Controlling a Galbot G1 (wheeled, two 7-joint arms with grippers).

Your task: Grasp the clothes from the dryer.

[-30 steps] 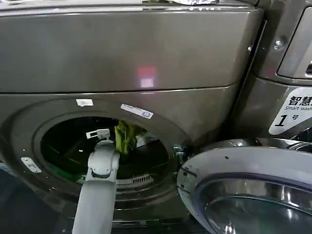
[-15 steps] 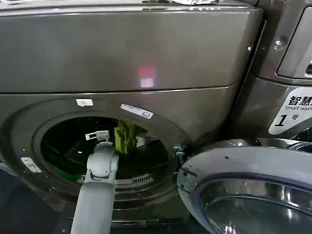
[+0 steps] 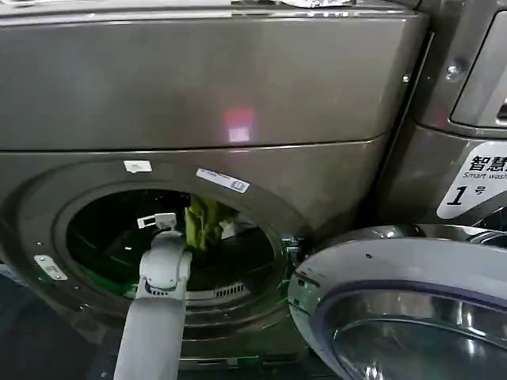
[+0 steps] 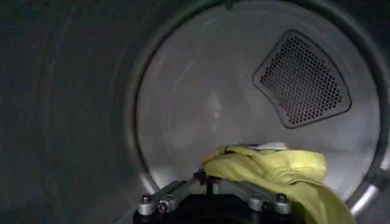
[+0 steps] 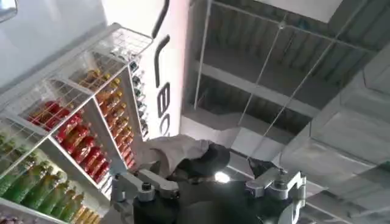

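In the head view, nearest the camera, the pale grey-rimmed round glass door [image 3: 404, 309] is standing swung open at the lower right. Beside it, the left arm is reaching through the round port of the large bronze-grey metal dryer [image 3: 198, 95]. The left gripper [image 3: 186, 226] is sitting just inside the port rim, closed on the clothes [image 3: 200, 222], a small bundle of yellow-green fabric with a little white showing.

Compared with one second ago, the arm is leaning slightly further to the left and the wrist is sitting a touch lower; the bundle is travelling with it and hanging off the drum floor. This suggests that the grasp is secure and the extraction stage is under way.

In the left wrist view, the yellow-green fabric [image 4: 274, 173] is at the fingertips, spreading beyond them to the right, with the perforated vent panel [image 4: 303, 79] on the drum's rear wall well beyond.

The right gripper [image 5: 207, 189] is parked, pointing toward a ceiling and a shelf of bottles [image 5: 67, 146], its jaws spread apart and holding nothing.
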